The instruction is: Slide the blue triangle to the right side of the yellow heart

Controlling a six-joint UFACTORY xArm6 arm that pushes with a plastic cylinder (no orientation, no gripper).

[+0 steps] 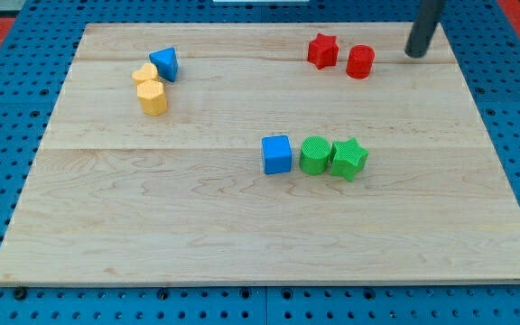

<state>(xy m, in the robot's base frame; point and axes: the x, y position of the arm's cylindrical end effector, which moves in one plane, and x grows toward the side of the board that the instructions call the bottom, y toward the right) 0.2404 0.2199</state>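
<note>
The blue triangle (164,63) lies near the view's top left, touching the upper right of the yellow heart (144,74). A yellow hexagon block (153,97) sits just below the heart. My tip (414,54) is at the view's top right, far from the triangle, just right of the red cylinder (360,61).
A red star (322,51) lies left of the red cylinder. In the middle stand a blue cube (277,154), a green cylinder (314,154) and a green star (348,159) in a row. The wooden board (242,235) lies on a blue pegboard.
</note>
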